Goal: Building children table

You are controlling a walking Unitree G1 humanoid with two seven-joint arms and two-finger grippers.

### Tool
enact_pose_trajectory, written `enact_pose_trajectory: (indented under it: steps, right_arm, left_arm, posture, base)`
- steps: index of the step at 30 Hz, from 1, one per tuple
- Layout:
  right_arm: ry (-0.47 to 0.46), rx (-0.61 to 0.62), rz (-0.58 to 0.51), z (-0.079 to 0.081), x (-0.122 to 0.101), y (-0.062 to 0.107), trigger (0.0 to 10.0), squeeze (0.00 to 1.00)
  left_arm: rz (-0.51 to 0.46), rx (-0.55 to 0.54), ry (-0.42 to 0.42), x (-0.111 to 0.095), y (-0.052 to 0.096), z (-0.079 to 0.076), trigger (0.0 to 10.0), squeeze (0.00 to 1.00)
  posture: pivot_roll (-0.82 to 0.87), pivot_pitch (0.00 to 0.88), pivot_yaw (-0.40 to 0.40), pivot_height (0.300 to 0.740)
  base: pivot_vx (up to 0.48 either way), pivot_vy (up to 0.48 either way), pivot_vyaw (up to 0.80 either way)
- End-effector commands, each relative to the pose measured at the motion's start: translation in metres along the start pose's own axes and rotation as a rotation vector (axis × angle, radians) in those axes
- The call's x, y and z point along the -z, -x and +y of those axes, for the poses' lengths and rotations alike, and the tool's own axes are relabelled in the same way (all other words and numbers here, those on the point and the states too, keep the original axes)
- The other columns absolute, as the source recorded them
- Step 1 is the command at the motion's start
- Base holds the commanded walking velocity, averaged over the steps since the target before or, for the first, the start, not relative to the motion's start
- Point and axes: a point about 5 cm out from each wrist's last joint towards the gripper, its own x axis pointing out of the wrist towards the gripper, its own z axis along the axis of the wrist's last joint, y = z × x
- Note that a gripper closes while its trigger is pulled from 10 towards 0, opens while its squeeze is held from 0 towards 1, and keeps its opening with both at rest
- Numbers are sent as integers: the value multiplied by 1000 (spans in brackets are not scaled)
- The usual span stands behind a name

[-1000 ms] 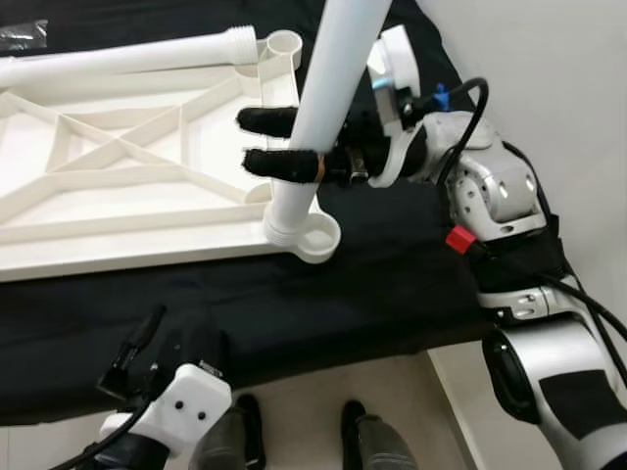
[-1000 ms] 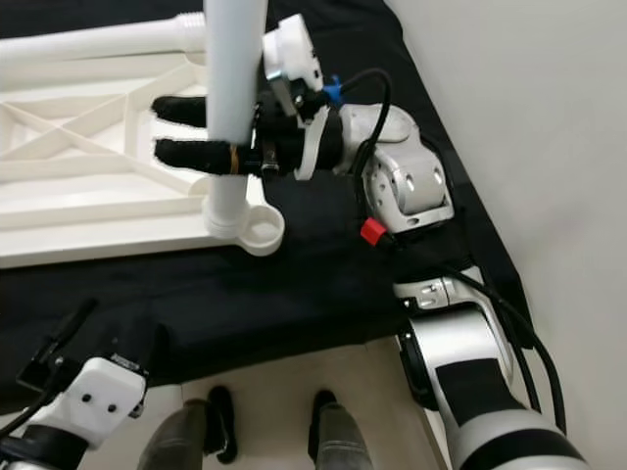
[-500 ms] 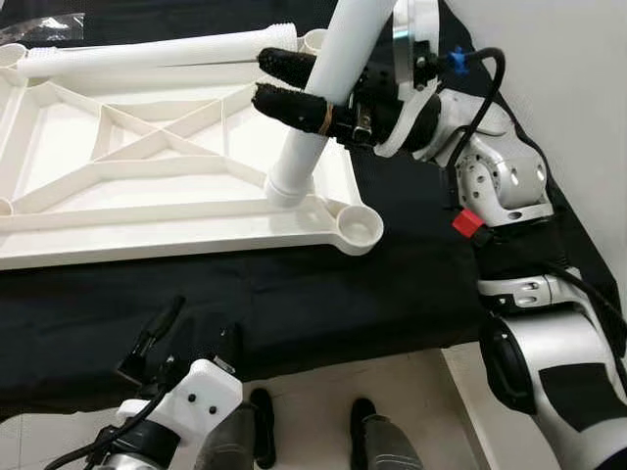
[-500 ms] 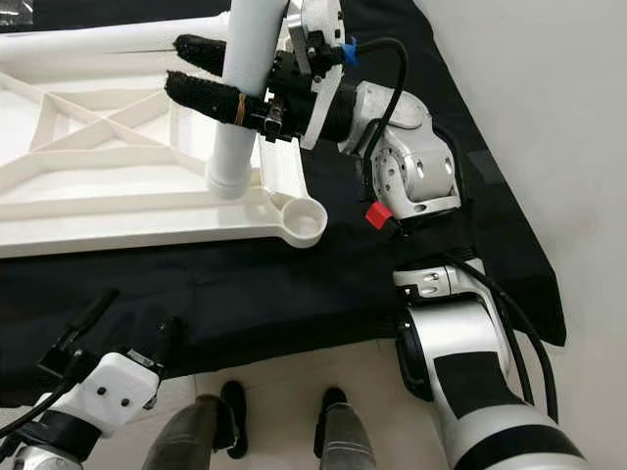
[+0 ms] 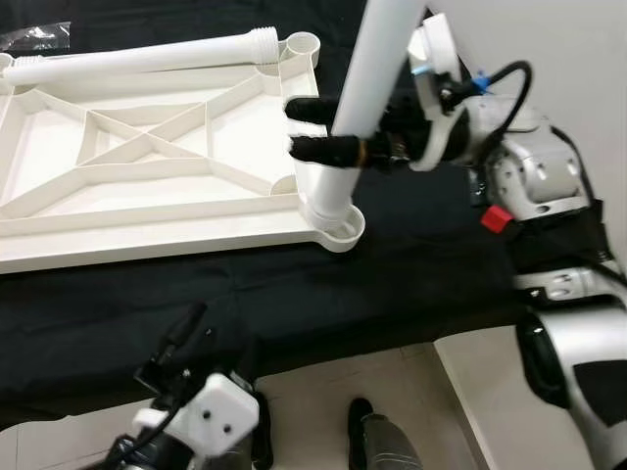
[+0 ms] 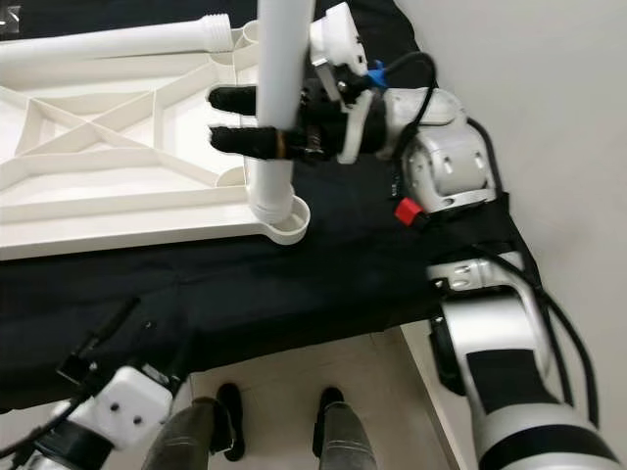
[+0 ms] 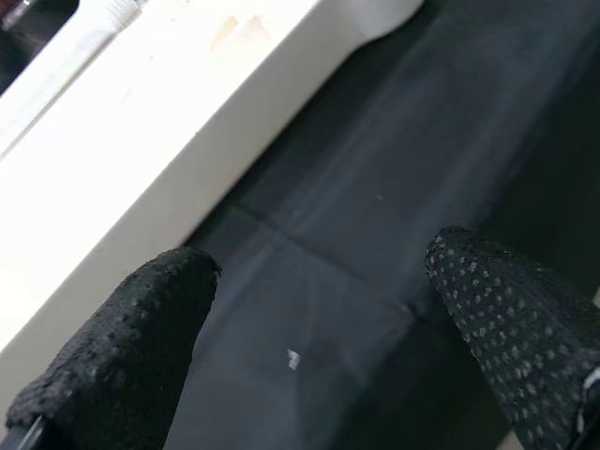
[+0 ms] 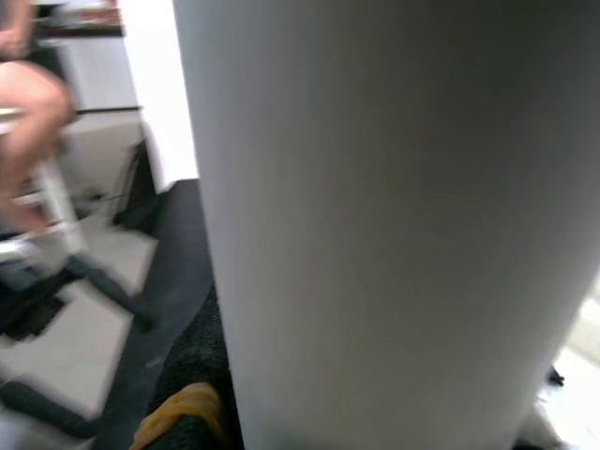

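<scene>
A white tabletop [image 5: 147,211] lies upside down, ribs up, on a black cloth [image 5: 323,294]. My right gripper [image 5: 294,127] is shut on a white table leg [image 5: 367,69] and holds it nearly upright. The leg's threaded lower end [image 5: 325,204] sits at the near right corner socket [image 5: 343,227]; I cannot tell how deep it sits. In the right wrist view the leg [image 8: 375,216] stands close, with a black finger [image 8: 192,394] beside it. A second leg [image 5: 137,59] lies along the tabletop's far edge. My left gripper [image 7: 314,337] hangs open over the cloth near the tabletop's front edge.
The far right corner socket [image 5: 302,44] has nothing in it. A clear plastic bag [image 5: 34,37] lies at the far left. A pale wall [image 6: 549,117] stands close on the right. Pale floor [image 5: 313,401] and two dark feet [image 5: 377,446] show below the cloth's front edge.
The head camera has shifted. The right gripper has carried the leg's lower end from the rim just inside the corner over to the corner socket. The left arm still hangs low.
</scene>
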Motion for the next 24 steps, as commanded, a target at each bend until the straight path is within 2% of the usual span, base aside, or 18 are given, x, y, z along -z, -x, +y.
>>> enact_pose_trajectory:
  steps: [1, 2, 3, 8, 9, 10, 11, 13, 15, 19, 23, 24]
  right_arm:
    - [-21, -70, 35, 2, 1, 0, 10000, 0]
    - [-26, -83, 44, 2, 1, 1, 10000, 0]
    - [-26, -83, 44, 2, 1, 1, 10000, 0]
    - [-16, -128, 68, 1, -2, 1, 10000, 0]
    - [-16, -128, 68, 1, -2, 1, 10000, 0]
    - [-12, -137, 73, 0, -3, 0, 10000, 0]
    - [-12, -137, 73, 0, -3, 0, 10000, 0]
    - [-8, -152, 80, -1, -6, -3, 10000, 0]
    - [-8, -152, 80, -1, -6, -3, 10000, 0]
    - [-15, -164, 73, -3, -8, -6, 10000, 0]
    - [-52, -162, 1, -6, -11, -9, 10000, 0]
    - [-77, -152, -67, -9, -13, -10, 10000, 0]
  left_arm:
    - [-31, 37, 62, -6, 2, -3, 10000, 0]
    - [-51, 47, 113, -10, 1, -4, 10000, 0]
    - [-51, 47, 113, -10, 1, -4, 10000, 0]
    - [-57, 64, 336, -22, 2, -10, 10000, 0]
    - [-57, 64, 336, -22, 2, -10, 10000, 0]
    - [-52, 61, 380, -23, 2, -10, 10000, 0]
    - [-52, 61, 380, -23, 2, -10, 10000, 0]
    - [-27, 24, 440, -21, 2, -9, 10000, 0]
    - [-27, 24, 440, -21, 2, -9, 10000, 0]
    - [-12, 0, 490, -19, 2, -8, 10000, 0]
    - [-1, -14, 509, -18, 2, -8, 10000, 0]
    - [1, -13, 512, -17, 2, -9, 10000, 0]
  posture:
    - [50, 357, -45, 740]
    - [46, 364, -48, 740]
    - [46, 364, -48, 740]
    - [33, 373, -59, 740]
    - [33, 373, -59, 740]
    - [23, 377, -65, 740]
    - [23, 377, -65, 740]
    - [15, 377, -72, 740]
    - [15, 377, -72, 740]
    - [8, 378, -80, 740]
    - [8, 383, -87, 740]
    - [12, 386, -85, 740]
  base:
    - [0, 0, 0]
    - [0, 0, 0]
    - [0, 0, 0]
    - [0, 0, 0]
    - [0, 0, 0]
    - [0, 0, 0]
    - [0, 0, 0]
    - [0, 0, 0]
    - [0, 0, 0]
    - [0, 0, 0]
    - [0, 0, 0]
    - [0, 0, 0]
